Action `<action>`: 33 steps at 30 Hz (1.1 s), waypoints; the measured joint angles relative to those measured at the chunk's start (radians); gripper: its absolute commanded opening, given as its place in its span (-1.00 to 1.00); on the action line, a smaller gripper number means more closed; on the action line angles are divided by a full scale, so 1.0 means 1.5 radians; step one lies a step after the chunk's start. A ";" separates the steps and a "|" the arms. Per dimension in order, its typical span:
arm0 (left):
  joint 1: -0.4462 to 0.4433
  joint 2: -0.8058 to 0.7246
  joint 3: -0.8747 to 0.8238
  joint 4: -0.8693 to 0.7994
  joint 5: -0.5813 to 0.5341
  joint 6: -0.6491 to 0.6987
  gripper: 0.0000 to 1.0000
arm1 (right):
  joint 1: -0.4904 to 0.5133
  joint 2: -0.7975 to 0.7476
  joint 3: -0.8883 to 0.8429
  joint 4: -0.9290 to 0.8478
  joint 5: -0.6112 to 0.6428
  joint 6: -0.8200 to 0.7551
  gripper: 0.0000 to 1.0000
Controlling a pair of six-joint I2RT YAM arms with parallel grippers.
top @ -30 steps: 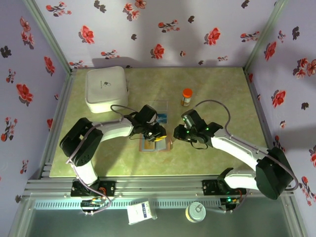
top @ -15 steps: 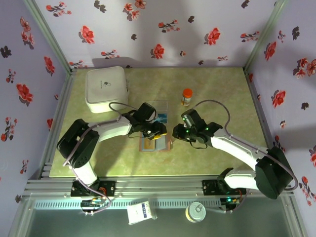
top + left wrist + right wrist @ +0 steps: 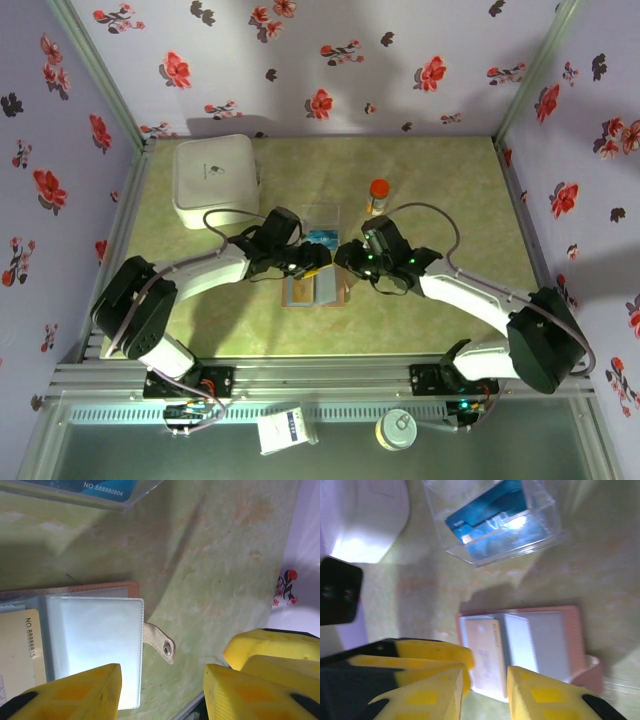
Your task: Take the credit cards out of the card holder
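- The left gripper is seen with its blocky yellow fingers well apart; nothing is gripped between them.
- The card holder, a flat brown leather-like folder, is laid open on the table. It is found just beyond the left gripper's left finger.
- A glossy clear sleeve is exposed on top of the holder. A pale yellow credit card with printed digits is seated in the neighbouring pocket, further out to the gripper's left.
- A short tan strap with a round metal snap is extended from the holder's edge, directly beyond the gap between the left fingers.
- The right gripper is seen with its yellow fingers narrowly apart and nothing clamped. The holder is spread just beyond its fingertips; whether it is touched cannot be told.
- Blue credit cards are laid flat in a clear hard-plastic tray, further beyond both grippers than the holder.
- A smooth, rounded white box is noted beyond the right gripper, off to its left.
- The table surface is recorded as mottled green with a matt finish.
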 measured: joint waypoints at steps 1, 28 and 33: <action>0.002 -0.003 -0.002 -0.001 0.000 0.000 -0.03 | 0.003 0.001 -0.007 0.016 0.001 0.016 -0.42; 0.103 -0.169 -0.155 0.104 0.002 -0.031 0.37 | 0.030 0.026 0.052 -0.043 0.035 0.014 -0.41; 0.147 -0.180 -0.168 0.117 0.018 -0.012 0.51 | 0.030 0.046 0.094 -0.091 0.036 -0.028 -0.41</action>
